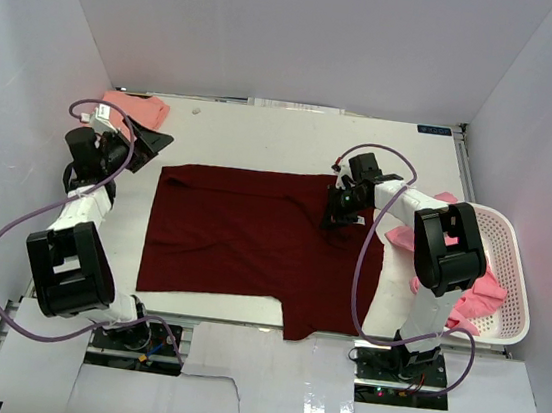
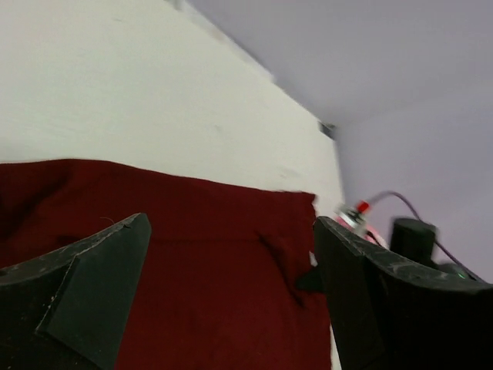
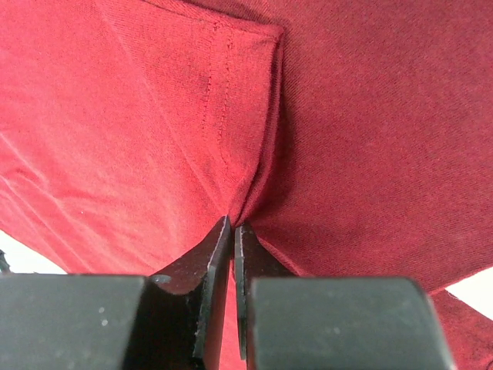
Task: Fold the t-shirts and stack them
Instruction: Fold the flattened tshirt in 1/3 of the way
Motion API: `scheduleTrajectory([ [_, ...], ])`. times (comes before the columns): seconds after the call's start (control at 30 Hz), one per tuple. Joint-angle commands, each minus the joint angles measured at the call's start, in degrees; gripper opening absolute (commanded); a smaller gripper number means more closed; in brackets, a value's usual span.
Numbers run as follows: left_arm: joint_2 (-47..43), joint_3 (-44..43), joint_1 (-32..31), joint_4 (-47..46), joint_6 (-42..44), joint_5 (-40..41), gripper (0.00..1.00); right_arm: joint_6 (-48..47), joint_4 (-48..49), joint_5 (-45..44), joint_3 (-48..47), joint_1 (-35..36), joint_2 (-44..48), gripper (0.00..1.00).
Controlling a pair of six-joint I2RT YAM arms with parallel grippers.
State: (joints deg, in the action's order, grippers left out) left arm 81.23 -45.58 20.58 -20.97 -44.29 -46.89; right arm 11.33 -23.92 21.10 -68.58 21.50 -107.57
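Observation:
A dark maroon t-shirt (image 1: 242, 238) lies spread flat on the white table (image 1: 265, 135). My right gripper (image 1: 340, 217) is down on its right part near the sleeve, shut on a pinched fold of the maroon cloth (image 3: 254, 185); the right wrist view shows the cloth gathered between the fingertips (image 3: 223, 235). My left gripper (image 1: 153, 139) hovers at the far left, just off the shirt's upper left corner, open with nothing between its fingers (image 2: 100, 285); it looks across the shirt (image 2: 200, 262). A salmon pink t-shirt (image 1: 139, 107) lies folded behind the left arm.
A white mesh basket (image 1: 513, 286) at the right table edge holds brighter pink t-shirts (image 1: 476, 297). White enclosure walls stand on three sides. Purple cables loop from both arms.

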Motion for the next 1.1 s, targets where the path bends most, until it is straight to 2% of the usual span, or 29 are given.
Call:
scheduleTrajectory([
  [0.0,-0.29,-6.00,-1.24,25.43,13.88,20.38,0.98,-0.61,-0.16,1.66,-2.52,0.12,0.34,0.10],
  [0.1,1.03,-7.76,-1.24,29.40,12.13,24.91,0.98,-0.79,-0.68,1.75,-3.32,0.12,-0.01,0.10],
  [0.23,3.93,-12.49,-1.24,34.06,9.14,27.02,0.98,-0.96,-1.04,1.57,-4.37,0.12,-0.18,0.10],
  [0.33,5.16,-15.67,-1.33,38.01,11.24,29.83,0.98,-1.22,-1.30,1.66,-4.72,0.12,-0.19,0.10],
  [0.5,3.76,-18.49,-1.33,37.94,22.72,30.46,0.98,-1.23,-1.39,2.27,-5.51,0.12,-0.80,0.10],
  [0.6,5.24,-19.01,-3.68,33.37,30.29,25.19,0.98,-1.58,-3.67,2.10,-7.80,0.13,-1.24,0.10],
  [0.67,8.75,-23.47,-6.24,37.56,39.08,26.32,0.98,-1.58,-4.20,1.14,-7.89,0.12,-0.98,0.10],
  [0.7,13.64,-30.46,-7.38,40.37,41.20,26.41,0.98,-1.49,-4.03,1.13,-7.63,0.12,-0.63,0.10],
  [0.77,18.59,-37.18,-7.66,49.15,49.36,21.18,0.98,-1.23,-4.03,1.57,-7.36,0.12,-0.45,0.10],
  [0.8,22.53,-43.56,-7.92,51.97,51.83,20.71,0.98,-1.14,-3.94,2.09,-7.27,0.12,-0.27,0.10],
  [0.87,24.41,-47.56,-8.18,58.75,58.60,19.83,0.97,-0.61,-3.85,2.97,-7.27,0.12,-0.19,0.10],
  [1.07,21.16,-42.31,-8.80,60.34,69.67,15.78,0.97,-0.26,-3.41,3.24,-6.48,0.12,-0.18,0.10],
])
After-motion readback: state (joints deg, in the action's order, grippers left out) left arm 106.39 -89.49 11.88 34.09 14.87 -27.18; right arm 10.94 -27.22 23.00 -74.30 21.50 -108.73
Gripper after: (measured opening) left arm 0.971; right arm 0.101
